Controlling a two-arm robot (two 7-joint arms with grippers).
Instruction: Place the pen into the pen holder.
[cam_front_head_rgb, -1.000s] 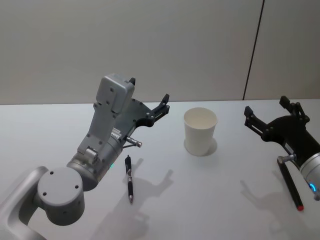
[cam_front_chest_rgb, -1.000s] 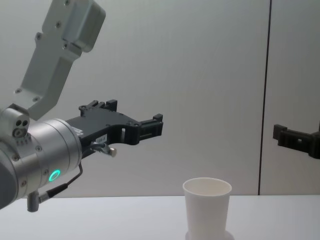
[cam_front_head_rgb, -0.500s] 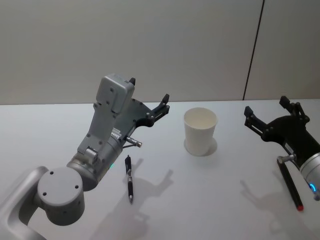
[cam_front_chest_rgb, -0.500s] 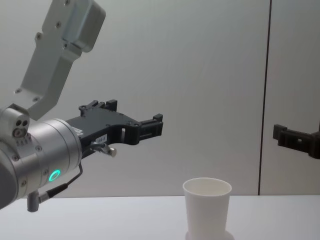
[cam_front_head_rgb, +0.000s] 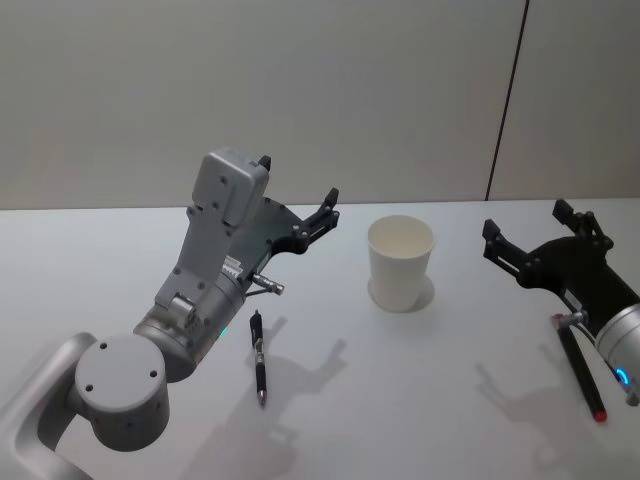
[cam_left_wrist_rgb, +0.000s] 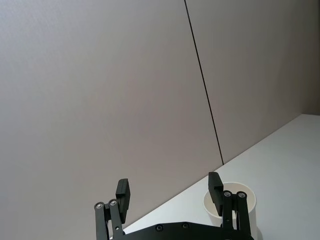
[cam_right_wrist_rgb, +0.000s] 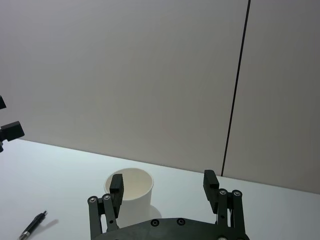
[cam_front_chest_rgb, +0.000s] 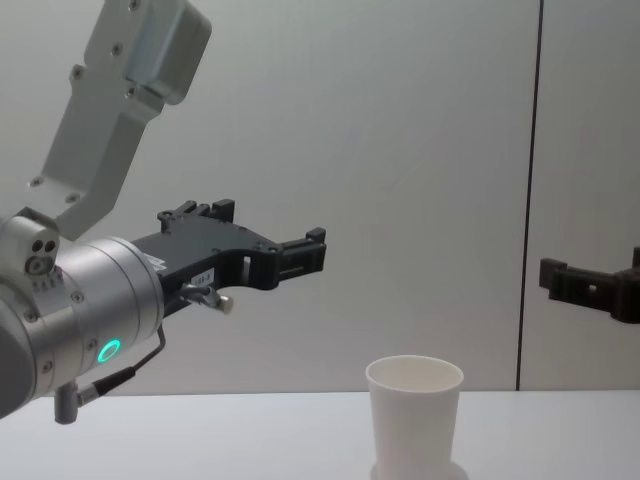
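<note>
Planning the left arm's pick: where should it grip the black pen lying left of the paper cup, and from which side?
Grip the pen mid-barrel, straight down from above. It lies flat on the table, pointing roughly away from the robot, so the open left tool should probably close across the barrel from its left and right. The right tool hovers right of the cup.

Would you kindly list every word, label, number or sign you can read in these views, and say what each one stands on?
No text here can be read.
A small white label on the body of the left gripper: too small to read.
The pen holder: plain white, no print.
The pen on the table: no legible marking.
</note>
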